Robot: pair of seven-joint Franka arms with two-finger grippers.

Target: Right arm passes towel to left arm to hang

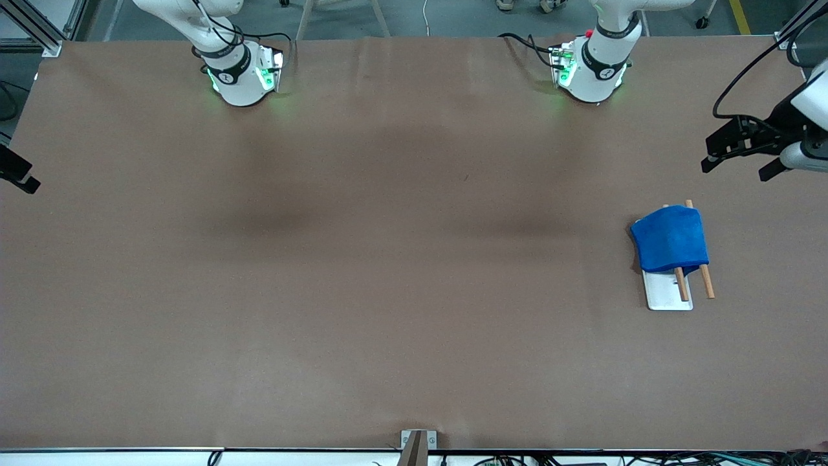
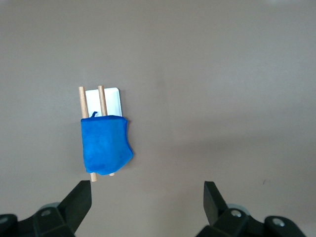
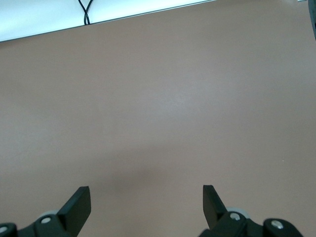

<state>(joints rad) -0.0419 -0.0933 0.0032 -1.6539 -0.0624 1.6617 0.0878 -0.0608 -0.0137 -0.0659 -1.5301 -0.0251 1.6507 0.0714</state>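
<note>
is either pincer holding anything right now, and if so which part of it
Nothing is held. Both the left pincer and right pincer are open and empty; the towel is draped over the rack.

Towel (image 1: 671, 238) hides most of rack (image 1: 668, 294) & rods; right hand (image 1: 19, 176) cut off at edge.

towel (image 1: 669, 238) draped over rack (image 1: 669, 294) rods, rack on table (image 1: 362, 259) toward the left arm's end
</note>
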